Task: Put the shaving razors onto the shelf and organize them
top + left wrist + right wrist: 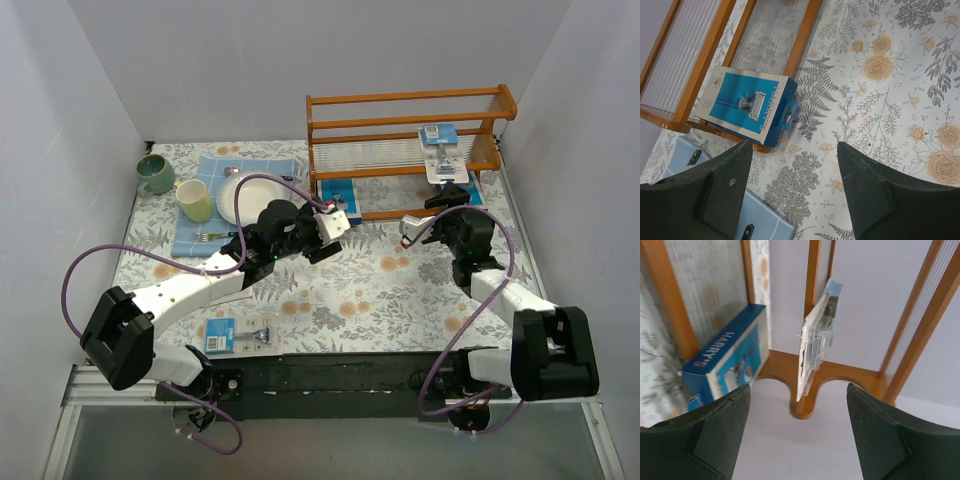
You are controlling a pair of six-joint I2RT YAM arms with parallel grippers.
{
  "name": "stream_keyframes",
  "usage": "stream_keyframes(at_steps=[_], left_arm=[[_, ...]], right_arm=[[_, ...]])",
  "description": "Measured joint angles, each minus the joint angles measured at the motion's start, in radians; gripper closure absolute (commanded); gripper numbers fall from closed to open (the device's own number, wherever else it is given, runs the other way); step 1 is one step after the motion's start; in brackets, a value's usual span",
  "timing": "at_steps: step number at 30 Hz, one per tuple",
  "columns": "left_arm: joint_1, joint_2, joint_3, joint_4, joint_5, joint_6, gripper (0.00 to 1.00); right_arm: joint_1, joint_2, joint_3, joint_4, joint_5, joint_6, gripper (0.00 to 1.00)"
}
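At the shelf (410,100), our left gripper (794,147) and right gripper (798,387) hang wide and empty; we think the crooked razor pack (742,102) needs straightening.

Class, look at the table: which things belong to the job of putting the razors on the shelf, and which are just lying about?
Belong to the job: shelf; razor packs on it; blue razor box at its foot; loose razor pack near the arms.
Just lying about: green mug; pale cup; plate; fork; blue cloth.
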Motion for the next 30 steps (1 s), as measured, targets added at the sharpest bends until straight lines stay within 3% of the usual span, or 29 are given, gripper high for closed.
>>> stream_keyframes(at_steps=[6, 12, 13, 16, 30], left_arm=[[0.0, 0.0, 0.0, -0.005, -0.009, 0.001, 0.31], [0.0, 0.0, 0.0, -0.014, -0.019, 0.004, 0.31], [0.0, 0.0, 0.0, -0.015, -0.021, 0.004, 0.31], [0.0, 0.001, 0.0, -0.015, -0.027, 0.005, 0.31], [0.0, 0.011, 0.0, 0.001, -0.039, 0.003, 0.29]], right_arm=[[0.0, 0.177, -0.038, 0.35, 0.035, -0.185, 0.19], [0.0, 0.277, 0.01, 0.489, 0.075, -0.23, 0.27], [0.0, 0.285, 0.015, 0.503, 0.078, -0.235, 0.32], [0.0, 0.298, 0.02, 0.526, 0.081, -0.239, 0.34], [0.001, 0.306, 0.052, 0.432, 0.121, -0.191, 0.37]])
